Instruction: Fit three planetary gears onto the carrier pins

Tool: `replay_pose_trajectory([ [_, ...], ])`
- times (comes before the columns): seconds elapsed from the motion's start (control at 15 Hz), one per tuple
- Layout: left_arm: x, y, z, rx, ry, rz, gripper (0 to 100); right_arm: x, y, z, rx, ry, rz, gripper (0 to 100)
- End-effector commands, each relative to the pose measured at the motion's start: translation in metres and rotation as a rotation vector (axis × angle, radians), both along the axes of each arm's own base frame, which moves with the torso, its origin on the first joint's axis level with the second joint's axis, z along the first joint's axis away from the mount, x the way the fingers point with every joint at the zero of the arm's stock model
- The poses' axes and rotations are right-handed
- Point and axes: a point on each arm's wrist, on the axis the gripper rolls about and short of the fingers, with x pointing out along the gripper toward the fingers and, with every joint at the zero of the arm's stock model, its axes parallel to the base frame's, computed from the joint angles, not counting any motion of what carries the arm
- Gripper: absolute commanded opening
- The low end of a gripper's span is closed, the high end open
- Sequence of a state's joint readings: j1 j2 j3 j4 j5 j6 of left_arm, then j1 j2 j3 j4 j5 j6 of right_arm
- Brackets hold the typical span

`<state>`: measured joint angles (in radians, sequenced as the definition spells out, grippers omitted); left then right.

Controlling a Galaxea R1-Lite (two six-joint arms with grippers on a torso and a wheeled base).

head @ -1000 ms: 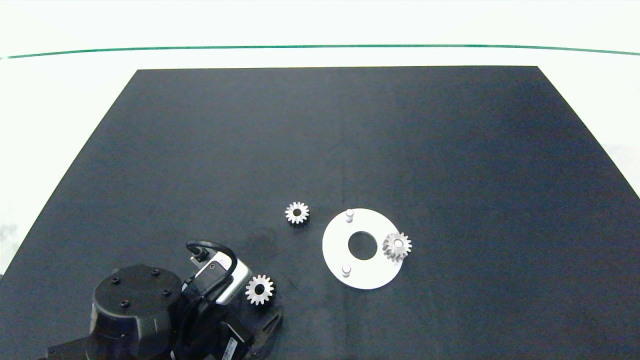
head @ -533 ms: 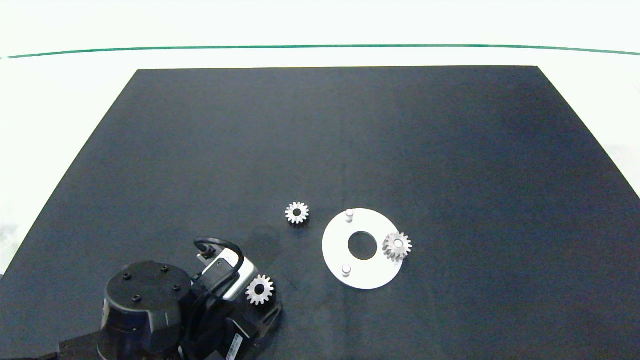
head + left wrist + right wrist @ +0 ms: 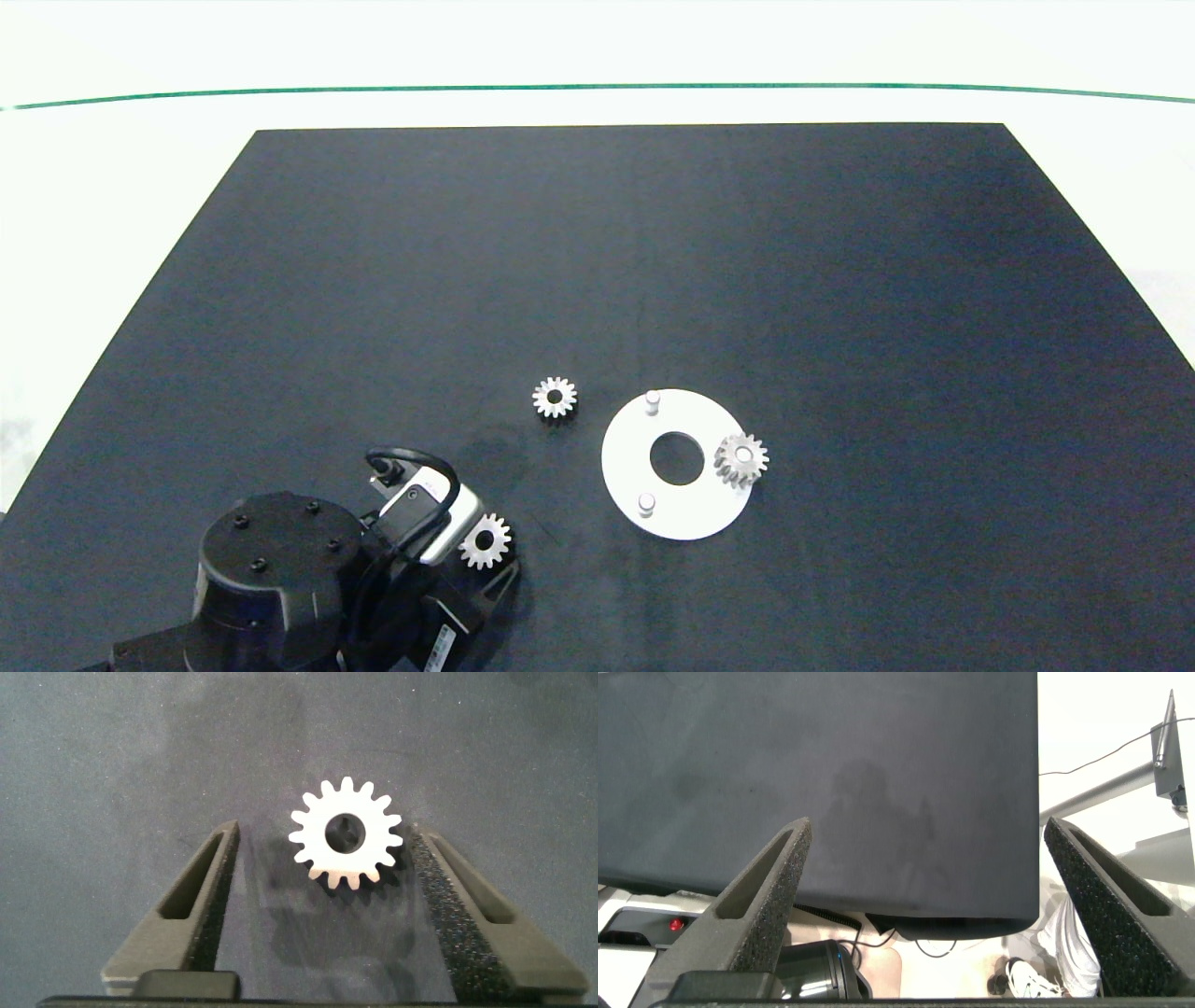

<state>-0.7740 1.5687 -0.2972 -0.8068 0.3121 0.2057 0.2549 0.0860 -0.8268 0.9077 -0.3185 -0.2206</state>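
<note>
Silvery gear (image 3: 742,458) already sits on one pin of the white disc (image 3: 624,464), leaving two: one loose gear (image 3: 555,398) lies near the disc, the other (image 3: 347,833) between the left end effector's (image 3: 327,873) spread fingers, ungrasped.

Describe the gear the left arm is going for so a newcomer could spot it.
On the black mat, look left of the white disc. The gear lies flat, well in from the mat's near edge, between the left end effector's open fingers; another is loose farther back, and one is on a pin.
</note>
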Motion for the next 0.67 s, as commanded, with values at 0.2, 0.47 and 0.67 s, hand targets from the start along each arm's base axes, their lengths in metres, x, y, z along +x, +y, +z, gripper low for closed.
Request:
replay_pose_trajectory([
  [0.2, -0.0016, -0.0003, 0.002, -0.009, -0.009, -0.004, 60, 0.001, 0.0001, 0.0002, -0.005, 0.011, 0.0, 100],
  [0.47, -0.0012, -0.0013, 0.001, -0.006, -0.005, -0.005, 52, 0.0007, 0.0002, 0.0005, -0.005, 0.009, -0.002, 100],
  [0.67, -0.0021, -0.0027, 0.0004, -0.005, -0.003, -0.012, 46, 0.0005, 0.0001, 0.0008, -0.004, 0.008, -0.002, 100],
])
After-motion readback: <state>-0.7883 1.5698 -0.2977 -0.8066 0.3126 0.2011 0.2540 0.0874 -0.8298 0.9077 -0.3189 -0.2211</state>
